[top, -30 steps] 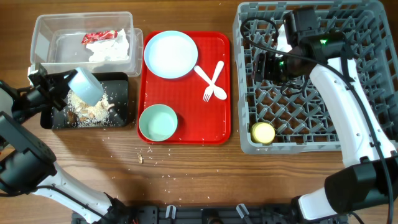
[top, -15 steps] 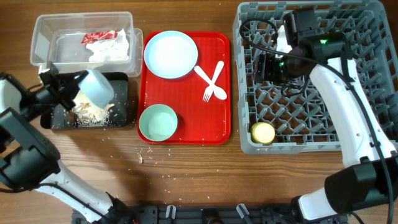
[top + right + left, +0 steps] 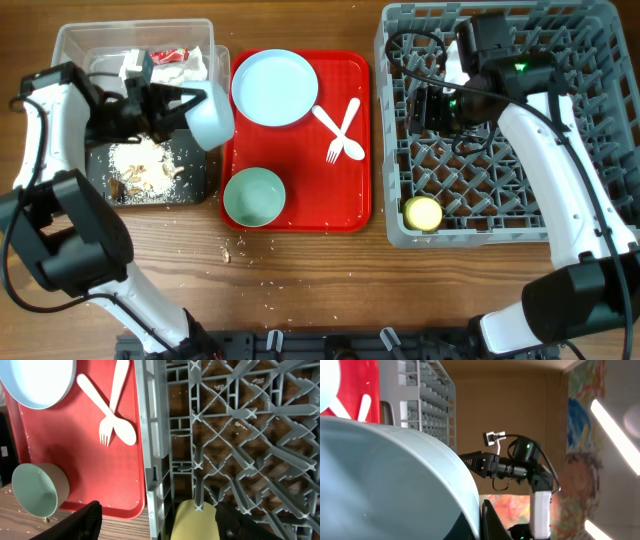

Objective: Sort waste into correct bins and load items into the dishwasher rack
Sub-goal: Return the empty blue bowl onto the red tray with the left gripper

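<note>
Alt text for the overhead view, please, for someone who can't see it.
The left gripper holds a tipped pale blue bowl above the edge of the red tray, beside the black tray of scraps. The right gripper hovers over the grey rack, where a yellow cup sits.

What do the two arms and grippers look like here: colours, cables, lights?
Both arms match: the left arm and right arm have white tubular links with bulky black joints. The left gripper and right gripper are black. A black cable loops by the right wrist, beside a green light. No readable markings.
</note>
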Tool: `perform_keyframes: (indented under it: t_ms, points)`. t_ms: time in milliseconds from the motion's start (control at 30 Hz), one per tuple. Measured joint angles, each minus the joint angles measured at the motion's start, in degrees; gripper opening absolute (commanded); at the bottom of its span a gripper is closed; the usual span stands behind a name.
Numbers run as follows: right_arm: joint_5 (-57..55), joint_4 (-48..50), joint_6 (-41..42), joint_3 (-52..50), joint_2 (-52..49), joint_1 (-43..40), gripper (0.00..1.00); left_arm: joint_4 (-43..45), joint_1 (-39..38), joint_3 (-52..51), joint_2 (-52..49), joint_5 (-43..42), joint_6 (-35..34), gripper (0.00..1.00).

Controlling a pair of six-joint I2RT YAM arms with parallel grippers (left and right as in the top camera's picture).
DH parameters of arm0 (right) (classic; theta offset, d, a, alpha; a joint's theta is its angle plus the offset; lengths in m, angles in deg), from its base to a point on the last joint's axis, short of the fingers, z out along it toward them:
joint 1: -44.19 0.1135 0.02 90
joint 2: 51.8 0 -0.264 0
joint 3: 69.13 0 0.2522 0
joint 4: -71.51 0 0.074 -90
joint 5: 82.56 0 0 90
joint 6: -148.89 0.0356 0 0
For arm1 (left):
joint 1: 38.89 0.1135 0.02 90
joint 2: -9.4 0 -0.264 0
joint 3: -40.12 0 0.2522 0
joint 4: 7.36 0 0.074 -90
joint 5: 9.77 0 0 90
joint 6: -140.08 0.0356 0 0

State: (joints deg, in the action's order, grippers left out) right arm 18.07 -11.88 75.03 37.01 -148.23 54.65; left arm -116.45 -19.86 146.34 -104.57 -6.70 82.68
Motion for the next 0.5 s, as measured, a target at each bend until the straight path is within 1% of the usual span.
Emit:
perform_keyframes:
  t_ms: [100,200,233,267,300,333,367,400,467,500]
  points:
    - [0.00,0.00,0.00,0.00,0.00,0.00,0.74,3.13,-3.32,0.48,0.00,-0.68,0.15,0.04]
    - [0.00,0.07,0.00,0.00,0.00,0.00,0.75,11.67,-10.21,0.59,0.00,-0.83,-0.94,0.04]
    - [0.00,0.09,0.00,0.00,0.00,0.00,0.74,17.64,-12.68,0.70,0.07,0.11,-3.26,0.04]
    - [-0.04,0.07,0.00,0.00,0.00,0.00,0.74,23.89,-15.76,0.92,0.07,2.43,-7.15,0.04]
    - [-0.09,0.09,0.00,0.00,0.00,0.00,0.74,27.45,-18.05,0.90,0.09,5.40,-11.06,0.04]
    - [-0.15,0.00,0.00,0.00,0.00,0.00,0.74,32.54,-20.85,0.98,0.13,10.34,-16.65,0.04]
    - [-0.17,0.07,0.00,0.00,0.00,0.00,0.74,35.39,-23.65,1.03,0.13,16.02,-21.86,0.04]
    - [-0.17,0.00,0.00,0.00,0.00,0.00,0.75,37.97,-26.47,1.05,0.20,23.43,-27.15,0.04]
    - [-0.17,0.02,-0.02,0.00,0.00,0.00,0.75,39.39,-31.69,1.05,0.20,36.33,-34.27,0.04]
    - [-0.17,0.02,0.00,0.00,0.00,0.00,0.75,39.56,-34.01,1.05,0.20,42.75,-36.50,0.04]
